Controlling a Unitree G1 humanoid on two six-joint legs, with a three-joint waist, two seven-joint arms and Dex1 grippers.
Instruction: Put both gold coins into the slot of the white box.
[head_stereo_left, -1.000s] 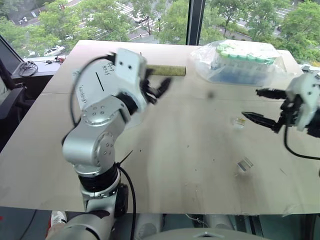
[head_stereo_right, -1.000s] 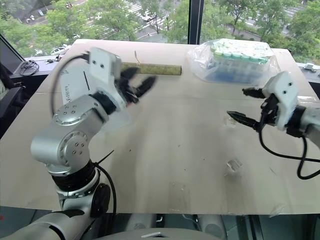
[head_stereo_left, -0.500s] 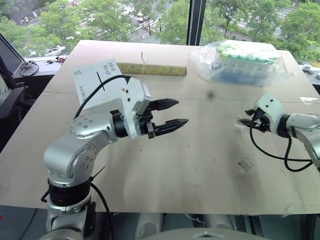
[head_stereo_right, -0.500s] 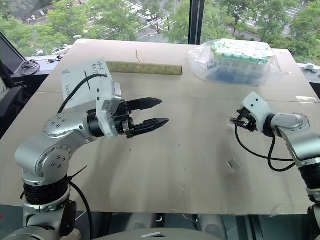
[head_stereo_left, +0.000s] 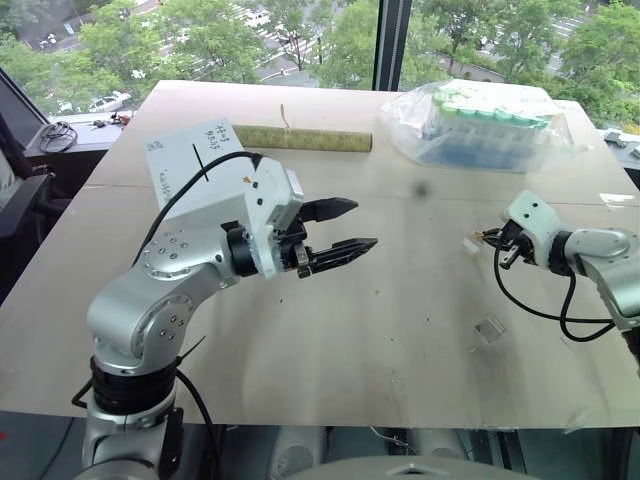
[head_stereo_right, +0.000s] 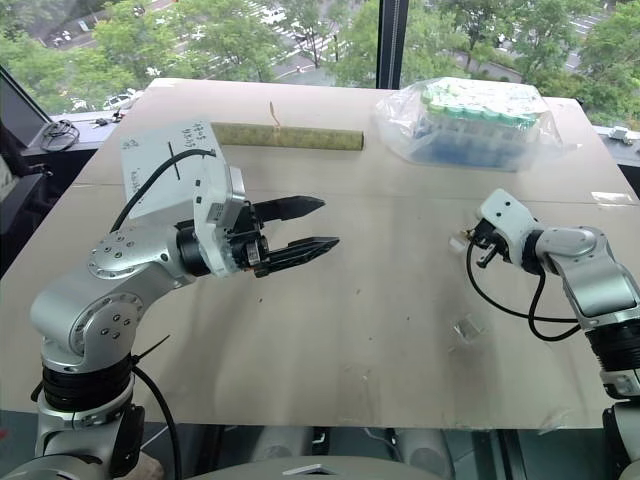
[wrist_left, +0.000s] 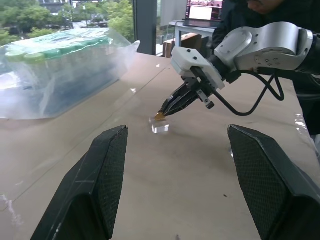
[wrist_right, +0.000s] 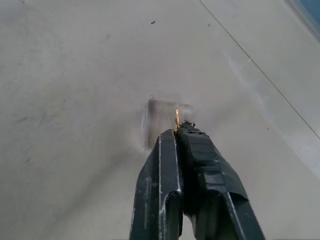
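On the big light-brown wooden table (head_stereo_left: 380, 330) in front of you there is lots of bare room in the middle and along the near edge. The far edge runs along the window. At the far right sits the clear plastic bag of green-capped tubes (head_stereo_left: 485, 122), and at the far middle lies a long round yellow-green roll (head_stereo_left: 305, 139).

The white cardboard box (head_stereo_left: 200, 165) stands at the far left, behind your left arm. You can see its thin black slot (head_stereo_left: 201, 163) with dark writing beside it, but the arm's black cable crosses in front of the box.

Your left gripper (head_stereo_left: 345, 228) hangs in the air over the middle of the table, pointing to the right. Its two black fingers stand wide apart and hold nothing.

Your right gripper (wrist_left: 161, 115) is low at the right side of the table, well apart from the box. Its fingers are squeezed tight together on a tiny shiny gold coin (wrist_right: 176, 119), which sticks out at the tips. The tips are right at a small clear plastic holder (wrist_left: 160, 127) that sits on the table.

A second small clear plastic holder (head_stereo_left: 489, 328) lies nearer to you on the right. You cannot tell what is in it; it is too small to make out.

A person in dark clothes (wrist_left: 300, 75) stands behind the right arm, cut off at the edge.
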